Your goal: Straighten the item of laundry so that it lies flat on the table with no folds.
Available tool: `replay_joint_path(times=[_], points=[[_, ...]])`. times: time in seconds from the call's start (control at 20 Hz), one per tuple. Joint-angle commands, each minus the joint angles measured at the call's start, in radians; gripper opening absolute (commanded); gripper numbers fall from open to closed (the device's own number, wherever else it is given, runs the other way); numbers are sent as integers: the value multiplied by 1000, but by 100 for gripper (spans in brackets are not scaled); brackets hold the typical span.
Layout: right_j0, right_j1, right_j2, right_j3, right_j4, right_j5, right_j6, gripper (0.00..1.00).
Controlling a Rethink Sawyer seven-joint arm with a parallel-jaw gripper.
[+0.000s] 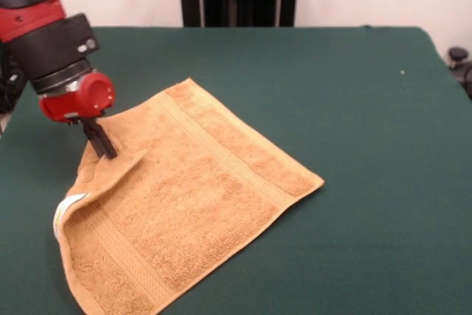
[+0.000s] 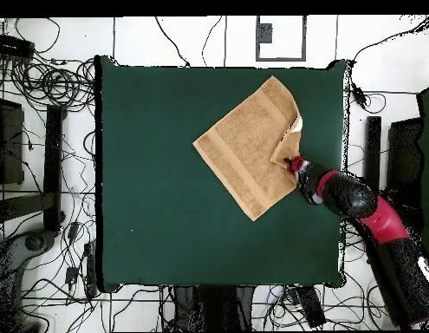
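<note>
At far left of the front view, tool [image 1: 103, 145] down on the left corner of the towel [image 1: 199, 182], red wrist just above. Clenched; cannot tell from either view whether any cloth is caught in it. Just below, small white label [image 1: 68, 206] showing at the crease where that corner is doubled back as a flap [image 1: 103, 178] over the towel's own top face. Further right, rest of the towel lying flat and smooth, woven band running near two edges, far corner pointing right. Beyond that, bare green desk [image 1: 369, 145]. Seen from overhead, tool [image 2: 293, 163] at the tip of the flap, towel [image 2: 243, 147] lying as a diamond toward the desk's right edge, well inside it. Step in hand, by judgement: turning the flap back out. To do it well: take only the flap's tip, not the layer beneath; lift just clear; carry the tip outward, away from the towel's middle and straight across the crease, until the corner lies open; keep low so the flat part is not dragged or bunched; let go only once the corner lies on the desk. Risk: pulling the whole towel along instead of unfolding it. Count: one towel, one folded corner, one label, two woven bands, one tool, one desk.
</note>
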State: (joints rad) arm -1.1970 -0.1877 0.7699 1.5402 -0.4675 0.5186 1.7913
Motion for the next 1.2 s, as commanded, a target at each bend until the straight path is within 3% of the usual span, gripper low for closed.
replay_joint_path(times=[0.05, 0.55, 1.2], points=[[-135, 353, 279, 49, 42, 65, -427, 0], [-148, 241, 263, -23, 27, 295, -460, 0], [-137, 232, 258, -268, -2, 519, -656, 0]])
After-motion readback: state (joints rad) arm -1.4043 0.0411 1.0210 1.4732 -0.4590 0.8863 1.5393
